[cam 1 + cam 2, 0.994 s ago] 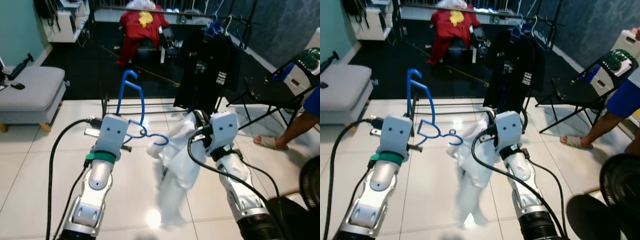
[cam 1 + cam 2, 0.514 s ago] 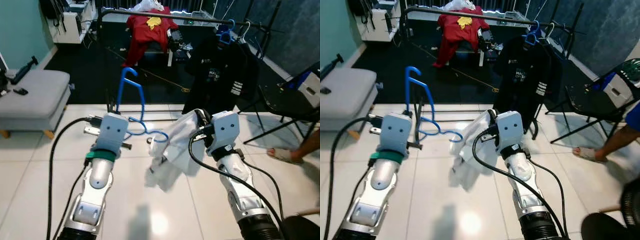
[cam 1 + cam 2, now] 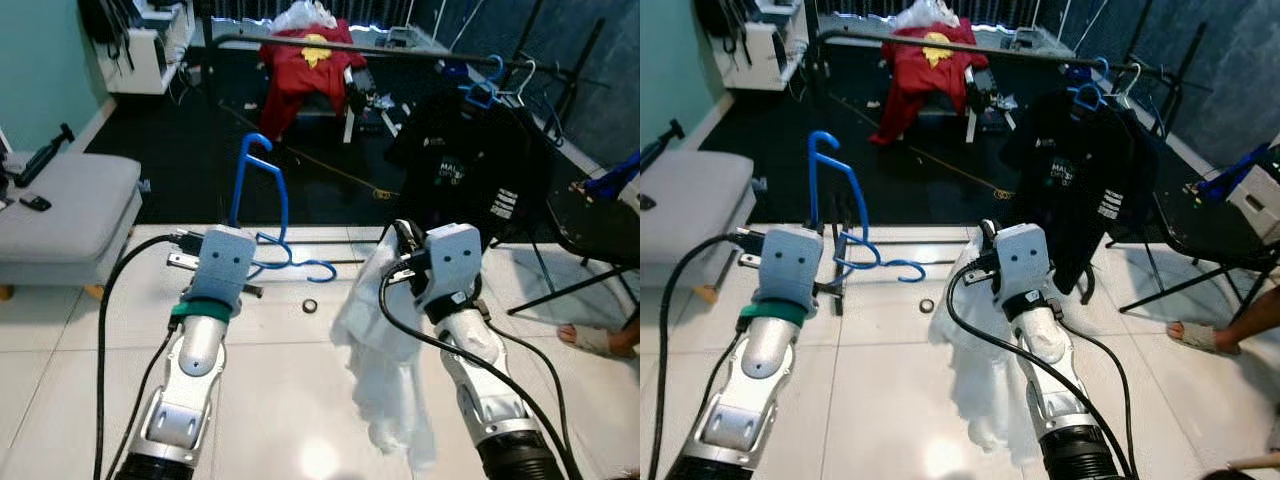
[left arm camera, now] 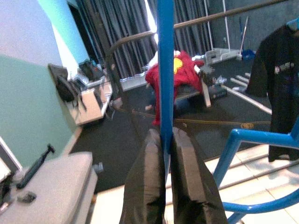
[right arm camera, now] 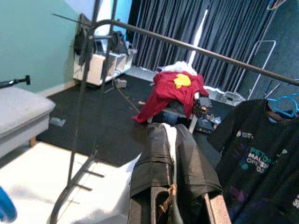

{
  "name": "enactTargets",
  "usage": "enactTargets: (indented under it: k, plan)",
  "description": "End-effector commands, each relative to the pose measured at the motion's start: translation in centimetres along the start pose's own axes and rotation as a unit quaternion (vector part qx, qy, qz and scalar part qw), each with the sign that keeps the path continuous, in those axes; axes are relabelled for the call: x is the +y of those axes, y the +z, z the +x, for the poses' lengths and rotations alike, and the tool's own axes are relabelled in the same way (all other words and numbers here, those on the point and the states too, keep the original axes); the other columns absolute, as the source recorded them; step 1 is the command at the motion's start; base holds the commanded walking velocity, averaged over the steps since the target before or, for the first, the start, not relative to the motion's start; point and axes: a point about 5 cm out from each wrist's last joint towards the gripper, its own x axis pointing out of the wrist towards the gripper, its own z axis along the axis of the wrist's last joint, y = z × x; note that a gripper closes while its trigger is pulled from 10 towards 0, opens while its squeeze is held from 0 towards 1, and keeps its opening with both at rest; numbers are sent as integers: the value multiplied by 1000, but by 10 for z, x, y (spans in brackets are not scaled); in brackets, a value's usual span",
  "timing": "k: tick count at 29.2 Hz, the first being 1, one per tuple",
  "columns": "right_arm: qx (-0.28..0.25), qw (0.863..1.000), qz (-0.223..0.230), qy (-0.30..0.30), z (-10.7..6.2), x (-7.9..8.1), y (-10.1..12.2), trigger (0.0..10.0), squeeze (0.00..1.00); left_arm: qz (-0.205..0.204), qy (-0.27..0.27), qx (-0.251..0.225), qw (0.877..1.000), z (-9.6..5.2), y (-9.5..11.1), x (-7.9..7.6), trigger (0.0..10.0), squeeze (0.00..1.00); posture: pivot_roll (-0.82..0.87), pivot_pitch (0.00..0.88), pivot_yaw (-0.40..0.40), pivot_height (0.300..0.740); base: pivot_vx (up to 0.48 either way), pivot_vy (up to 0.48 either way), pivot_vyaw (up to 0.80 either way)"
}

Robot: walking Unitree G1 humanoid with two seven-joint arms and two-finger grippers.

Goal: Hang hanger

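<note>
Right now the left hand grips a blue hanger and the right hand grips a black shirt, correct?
Not quite. The left hand does grip the blue hanger, but the right hand grips a white shirt, as the left eye view shows.

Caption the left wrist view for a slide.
Left gripper clamps the blue plastic hanger upright before the black clothes rail.

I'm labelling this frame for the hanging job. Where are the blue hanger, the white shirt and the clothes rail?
blue hanger (image 3: 283,215): left eye view, on its sloping arm.
white shirt (image 3: 385,360): left eye view, on the hanging cloth.
clothes rail (image 3: 940,43): right eye view, on the horizontal bar.
</note>
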Motion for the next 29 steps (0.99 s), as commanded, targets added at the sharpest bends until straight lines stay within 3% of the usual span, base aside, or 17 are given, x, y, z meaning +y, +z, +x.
enactTargets:
  k: [1,21,29]
  plan:
    - [-15,1000,-2,-11,1,-5,6,10000,0,0,-8,2,1000,-1,-1,-4,10000,0,-46,83,-3,740,480,0,0]
    - [-16,1000,-7,-23,2,-10,7,10000,0,-4,-13,-4,1000,3,2,-7,10000,0,-44,88,7,740,480,0,0]
    - [-16,1000,-5,-22,2,-9,6,10000,0,-4,-14,-5,1000,2,3,-8,10000,0,-39,85,6,740,480,0,416]
